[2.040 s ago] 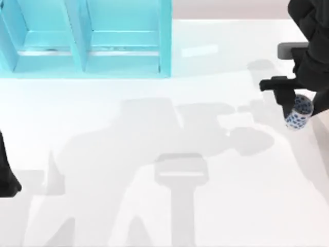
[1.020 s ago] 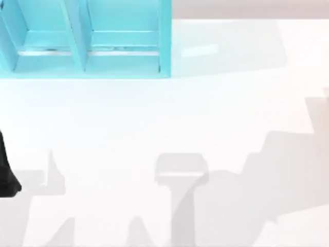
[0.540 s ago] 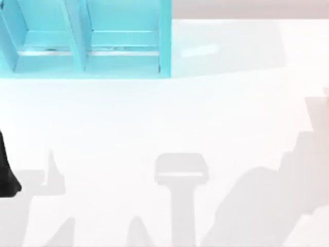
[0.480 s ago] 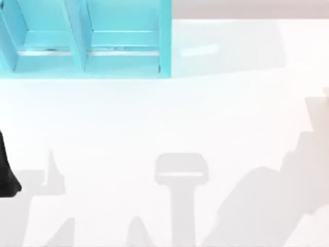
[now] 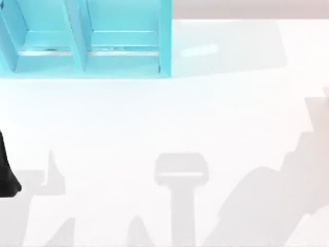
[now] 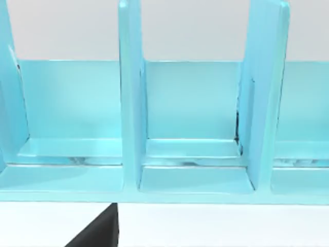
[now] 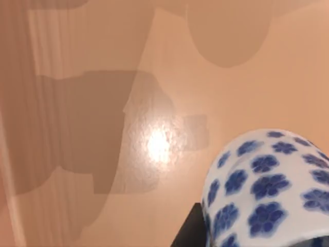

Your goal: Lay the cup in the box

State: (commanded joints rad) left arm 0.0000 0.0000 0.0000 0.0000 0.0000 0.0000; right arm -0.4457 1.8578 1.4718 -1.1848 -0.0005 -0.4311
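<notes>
The cup (image 7: 267,185), white with dark-blue flowers, looms close in the right wrist view over a tan surface. My right gripper is shut on it, and one dark finger (image 7: 188,231) rests against its side. The box (image 5: 164,46) is a light-blue open case with upright dividers, standing at the table's far left. Its compartments (image 6: 193,154) face the left wrist camera and hold nothing. My left arm (image 5: 5,177) is parked at the table's left edge, and a dark part of its gripper (image 6: 97,234) shows low in the left wrist view.
The white table (image 5: 169,118) carries only grey shadows, the largest at its near right (image 5: 267,206). A pale band (image 5: 247,7) runs behind the table's far edge, right of the box.
Two seconds ago my right gripper held the cup at the table's right edge. It has since gone out of the top view, and its shadow has slid toward the near right corner.
</notes>
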